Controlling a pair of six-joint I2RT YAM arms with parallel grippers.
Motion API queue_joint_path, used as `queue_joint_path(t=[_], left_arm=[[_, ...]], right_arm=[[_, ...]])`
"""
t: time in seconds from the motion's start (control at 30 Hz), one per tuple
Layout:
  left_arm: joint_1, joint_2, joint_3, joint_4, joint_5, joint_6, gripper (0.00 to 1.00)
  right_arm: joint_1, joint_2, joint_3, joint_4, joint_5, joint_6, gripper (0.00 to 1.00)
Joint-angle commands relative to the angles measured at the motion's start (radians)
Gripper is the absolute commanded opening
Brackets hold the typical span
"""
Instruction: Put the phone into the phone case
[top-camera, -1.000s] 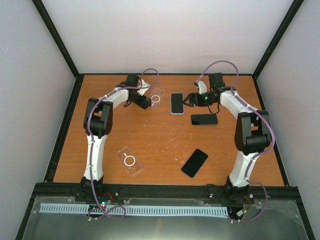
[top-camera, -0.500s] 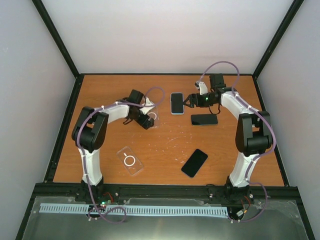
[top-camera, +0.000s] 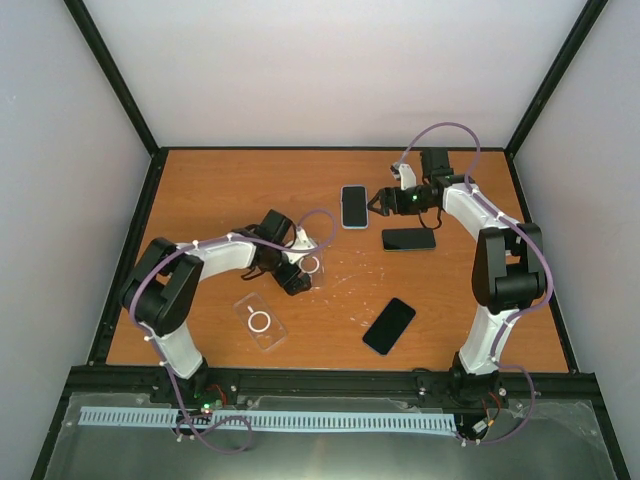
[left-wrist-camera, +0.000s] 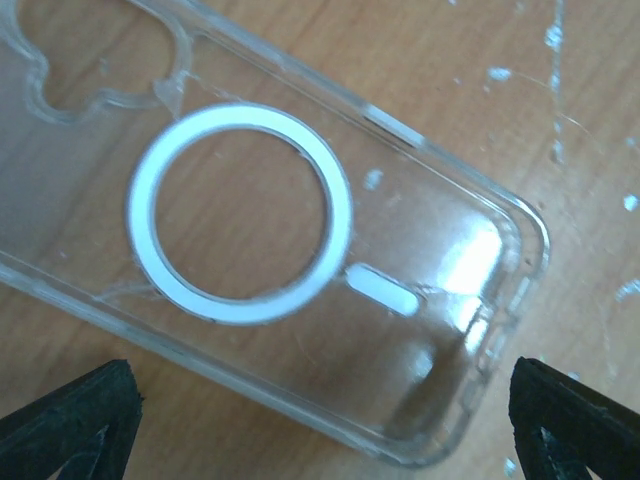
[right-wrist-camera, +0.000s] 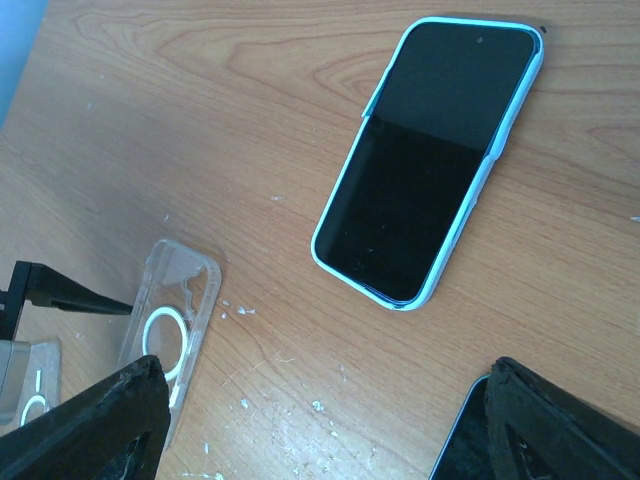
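Case (left-wrist-camera: 262, 240), clear, cut off at frame edge; left fingers (left-wrist-camera: 70, 425) wide, not touching; right fingers (right-wrist-camera: 90, 420) wide, empty.

A clear case (left-wrist-camera: 440, 300) lies flat and slantwise on the wooden table (left-wrist-camera: 330, 40), filling most of the frame, with its camera cutout (left-wrist-camera: 100, 60) at upper left. A white ring (left-wrist-camera: 141, 215) and a small white oval (left-wrist-camera: 385, 290) mark its back. 2 black fingertips (left-wrist-camera: 75, 425) stand wide apart in the bottom corners.
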Motion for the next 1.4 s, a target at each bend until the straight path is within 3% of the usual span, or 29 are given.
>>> queue_joint_path(t=[0.0, 0.3, 0.57, 0.67, 0.8, 1.03, 1.37], left_arm=[[-0.008, -0.003, -0.044, -0.133, 0.071, 0.031, 1.0], [-0.002, -0.096, -0.017, -0.111, 0.02, 0.102, 1.0], [0.075, -0.175, 0.038, -0.104, 0.095, 0.086, 1.0], [0.1, -0.172, 0.059, -0.108, 0.135, 0.075, 1.0], [0.106, -0.171, 0.079, -0.119, 0.191, 0.067, 1.0], [0.107, -0.156, 0.088, -0.136, 0.208, 0.067, 1.0], [0.108, -0.134, 0.094, -0.151, 0.233, 0.067, 1.0]], right_arm=[[-0.007, -0.031, -0.015, 0.004, -0.02, -0.02, 0.84], [-0.014, -0.068, 0.003, -0.116, 0.027, -0.201, 0.84], [-0.095, -0.153, -0.114, -0.124, 0.096, -0.244, 0.86], [-0.096, -0.144, -0.107, -0.169, 0.146, -0.388, 0.94], [-0.096, -0.071, -0.023, -0.331, 0.107, -0.694, 0.97], [-0.096, -0.017, 0.021, -0.417, 0.106, -1.127, 1.0], [-0.096, 0.094, 0.058, -0.367, 0.228, -1.44, 1.0]])
